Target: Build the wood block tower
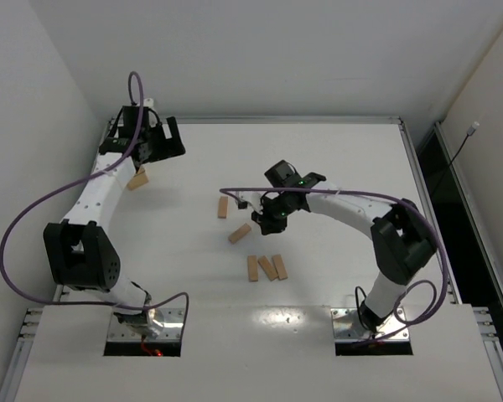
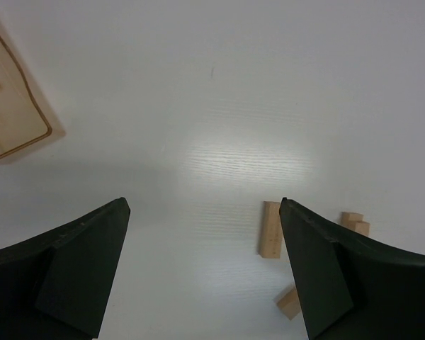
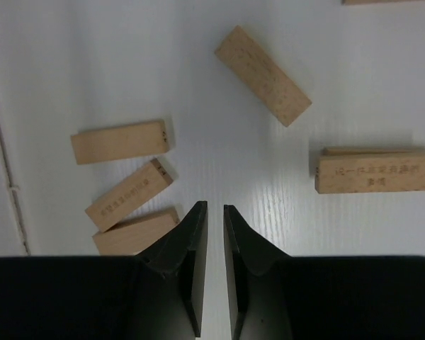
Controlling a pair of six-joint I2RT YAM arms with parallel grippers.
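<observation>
One wood box half hidden (behind left hand)

Three wood blocks are laid side by side on the table, towards its near middle. Two more are set beyond them, slightly left, one nearer, one farther. A box is placed well apart at the far left.

The left pincer hung wide open; the right pincer pointed downward, jaws almost together.
</observation>
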